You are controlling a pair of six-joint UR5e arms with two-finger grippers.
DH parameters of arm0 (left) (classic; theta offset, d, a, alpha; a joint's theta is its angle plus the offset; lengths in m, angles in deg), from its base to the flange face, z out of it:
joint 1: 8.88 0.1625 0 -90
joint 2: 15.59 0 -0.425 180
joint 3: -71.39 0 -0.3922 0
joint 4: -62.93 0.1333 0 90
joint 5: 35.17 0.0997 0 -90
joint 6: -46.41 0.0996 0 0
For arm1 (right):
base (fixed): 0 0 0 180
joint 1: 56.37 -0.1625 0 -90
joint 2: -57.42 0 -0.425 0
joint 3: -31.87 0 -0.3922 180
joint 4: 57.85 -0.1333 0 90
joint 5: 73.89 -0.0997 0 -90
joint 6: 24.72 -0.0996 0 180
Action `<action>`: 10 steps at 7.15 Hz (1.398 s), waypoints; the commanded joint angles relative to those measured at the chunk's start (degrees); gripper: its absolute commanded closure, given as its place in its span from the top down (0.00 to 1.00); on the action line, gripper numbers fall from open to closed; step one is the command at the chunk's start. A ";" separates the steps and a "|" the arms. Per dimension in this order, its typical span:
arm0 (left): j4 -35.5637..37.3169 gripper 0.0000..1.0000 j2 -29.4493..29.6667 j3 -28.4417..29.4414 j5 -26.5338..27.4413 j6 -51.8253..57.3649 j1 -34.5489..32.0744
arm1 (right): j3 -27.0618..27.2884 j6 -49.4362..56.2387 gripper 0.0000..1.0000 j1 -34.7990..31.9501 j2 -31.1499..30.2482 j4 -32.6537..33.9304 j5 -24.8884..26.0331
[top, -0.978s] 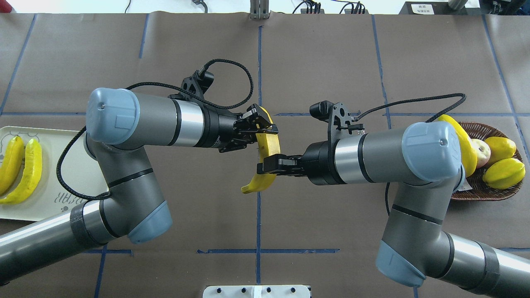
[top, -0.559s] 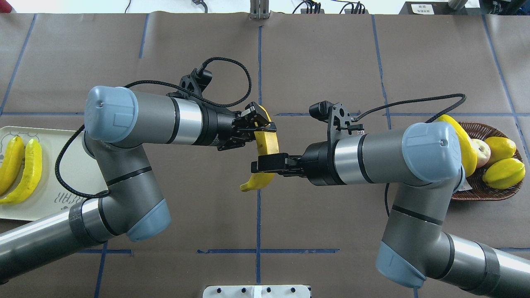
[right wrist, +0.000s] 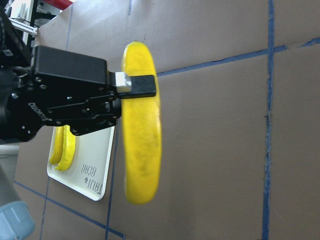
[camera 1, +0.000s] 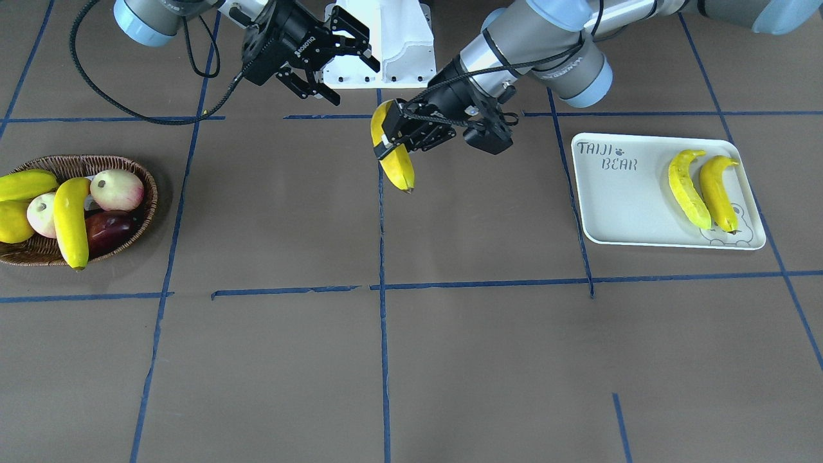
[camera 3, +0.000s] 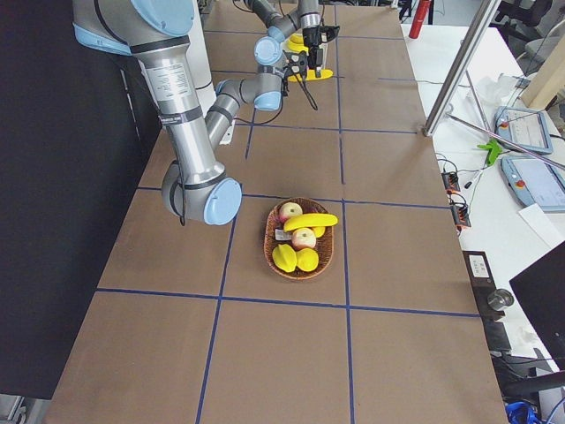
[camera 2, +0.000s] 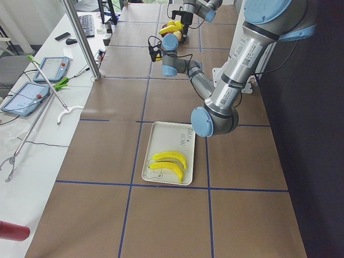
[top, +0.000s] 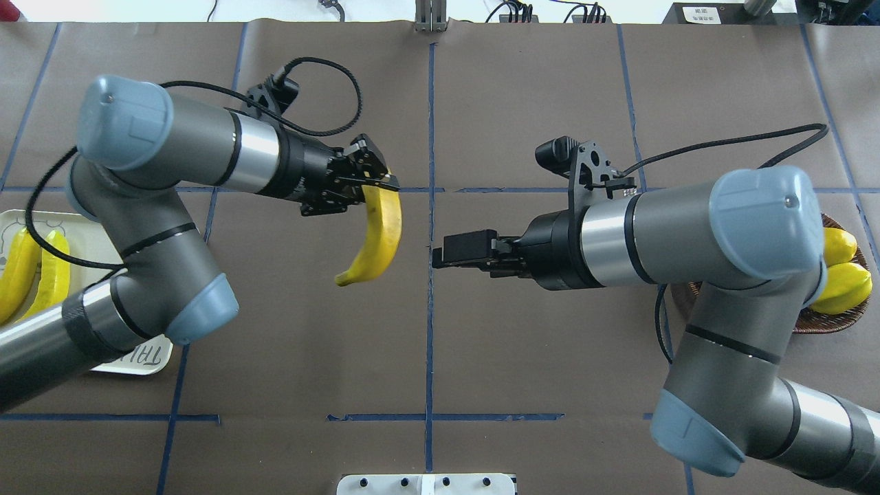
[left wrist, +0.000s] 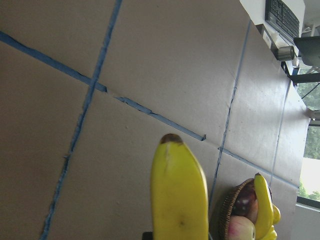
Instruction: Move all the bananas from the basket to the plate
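Observation:
My left gripper (top: 381,187) is shut on the top end of a banana (top: 377,237), which hangs above the table left of the centre line; both also show in the front view, gripper (camera 1: 389,135) and banana (camera 1: 395,161). My right gripper (top: 440,256) is open and empty, a short way right of that banana. Two bananas (camera 1: 687,190) (camera 1: 717,193) lie on the white plate (camera 1: 617,206). One banana (camera 1: 71,218) lies in the wicker basket (camera 1: 148,193). In the overhead view my right arm hides most of the basket (top: 825,323).
The basket also holds stubby yellow-green fruits (camera 1: 22,183), pink-cream apples (camera 1: 116,188) and a dark red fruit (camera 1: 106,231). The white robot base (camera 1: 386,38) stands between the arms. Blue tape lines cross the brown table cover.
My right gripper has let go of the banana and drawn back to the right. My left gripper has carried the banana to the left, toward the plate.

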 commanded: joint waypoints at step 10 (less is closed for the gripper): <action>2.10 0.76 -37.30 -0.18 4.96 32.90 -7.14 | 0.74 24.75 1.00 -19.25 -6.78 22.66 -12.36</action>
